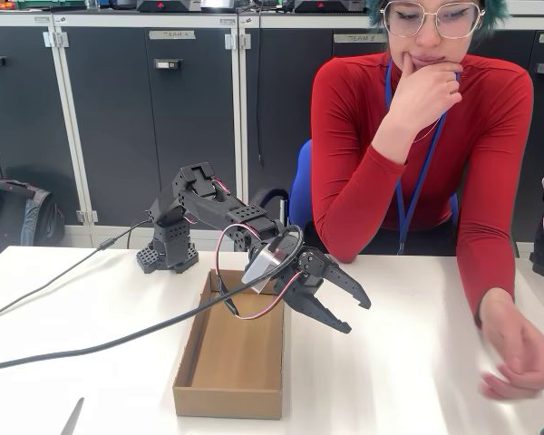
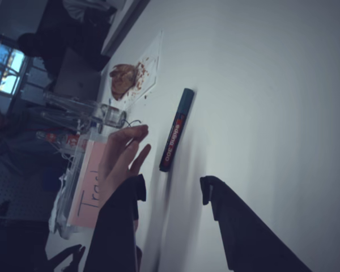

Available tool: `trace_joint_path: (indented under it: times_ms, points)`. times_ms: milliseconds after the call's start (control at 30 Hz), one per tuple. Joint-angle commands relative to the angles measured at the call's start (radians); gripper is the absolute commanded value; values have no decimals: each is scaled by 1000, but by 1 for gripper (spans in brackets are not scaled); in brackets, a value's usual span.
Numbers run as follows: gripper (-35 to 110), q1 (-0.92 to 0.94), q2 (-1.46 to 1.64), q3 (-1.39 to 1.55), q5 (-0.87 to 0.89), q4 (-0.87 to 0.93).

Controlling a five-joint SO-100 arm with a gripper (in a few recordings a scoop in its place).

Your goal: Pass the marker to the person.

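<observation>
White tabletop (image 1: 408,362) filled the scene. From the left in the wrist view, the person's hand (image 2: 120,156) reached toward the marker (image 2: 174,130), which lay flat, long axis running up-right, teal end uppermost. The gripper (image 2: 173,192) gaped wide, empty. Descending now could pinch the fingers (image 2: 135,135).

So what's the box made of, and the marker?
The box looks like plain brown cardboard: matte, with thin folded walls. The marker seems plastic, with a smooth, slightly shiny dark barrel and a printed label, though that look leaves it open.
</observation>
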Motion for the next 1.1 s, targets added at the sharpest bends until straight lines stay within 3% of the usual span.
trace_joint_path:
  times_ms: [0,1067]
  points:
    - [20,-20,132,6,-20,-23]
    - [19,71,206,106,-61,-5]
